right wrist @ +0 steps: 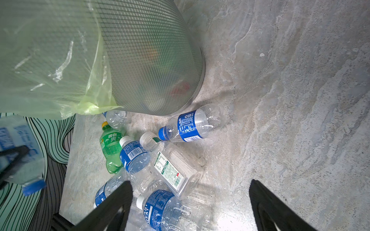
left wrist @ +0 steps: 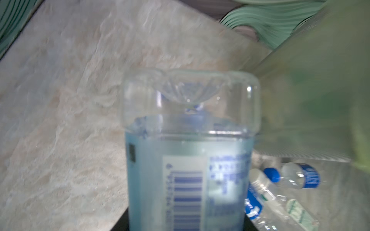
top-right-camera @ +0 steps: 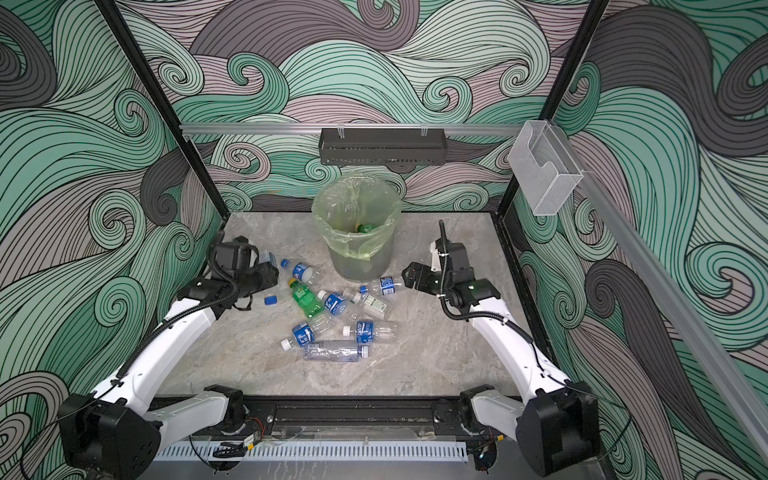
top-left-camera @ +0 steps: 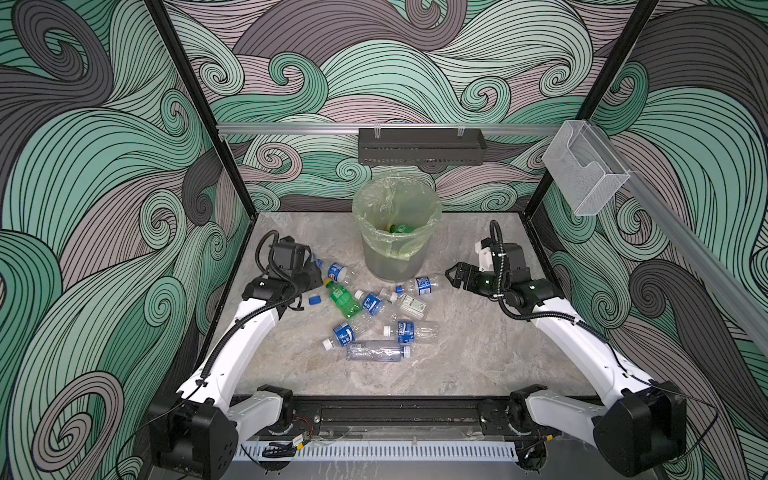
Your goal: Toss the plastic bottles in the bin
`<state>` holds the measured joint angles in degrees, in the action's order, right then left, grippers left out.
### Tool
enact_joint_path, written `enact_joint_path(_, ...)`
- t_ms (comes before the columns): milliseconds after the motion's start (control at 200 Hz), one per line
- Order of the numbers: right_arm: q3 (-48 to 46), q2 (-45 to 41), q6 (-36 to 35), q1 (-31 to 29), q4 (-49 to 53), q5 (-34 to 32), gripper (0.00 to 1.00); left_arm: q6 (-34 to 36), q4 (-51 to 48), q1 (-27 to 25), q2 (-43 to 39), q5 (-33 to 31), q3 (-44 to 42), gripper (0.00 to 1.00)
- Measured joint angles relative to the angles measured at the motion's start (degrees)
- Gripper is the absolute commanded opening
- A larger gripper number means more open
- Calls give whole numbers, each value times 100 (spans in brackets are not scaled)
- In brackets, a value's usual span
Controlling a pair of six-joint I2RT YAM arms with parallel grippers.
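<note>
The left fingers [right wrist: 14,158] are closed across the label of a clear held bottle [left wrist: 188,160]. It fills the space between them, with its moulded base pointing out past the fingertips. Gripping at the labelled middle looks deliberate, though thin plastic there should buckle more than it would near the base. The bin [top-left-camera: 390,262] stands near these fingers, ahead of them and off to one side. In the left wrist view its bagged wall shows just beyond the bottle's base. The rim sits well above the fingers, so I judge the bottle has to go up and over before it is let go.

The right fingers [top-left-camera: 456,277] are spread wide with nothing between them, and they hang over the desk [top-left-camera: 478,353] aimed at the loose plastic bottles [top-left-camera: 374,316]. They probably wait open so they can drop straight onto the next one. A blue-capped bottle [right wrist: 192,126] lies on its side just beyond their tips, at the foot of the bin. A square-sided clear one [right wrist: 174,172] lies nearer, under the gap between them. A green bottle [top-left-camera: 401,227] is already inside the bin, and several are left on the desk.
</note>
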<state>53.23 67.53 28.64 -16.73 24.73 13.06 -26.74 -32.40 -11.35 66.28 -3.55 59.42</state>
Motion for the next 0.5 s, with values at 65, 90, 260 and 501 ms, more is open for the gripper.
enact_joint_path(65,-4,0,22,0,-28,0,91,160,-9,0,402,251,944,51)
enact_joint_path(90,-4,0,37,0,-44,2,91,205,4,-2,616,391,1377,51)
enact_joint_path(260,-114,0,118,-2,-142,0,91,251,76,-168,2304,1362,4345,80)
enact_joint_path(501,-146,0,131,-2,13,-37,92,295,-411,-629,3818,2636,6623,92)
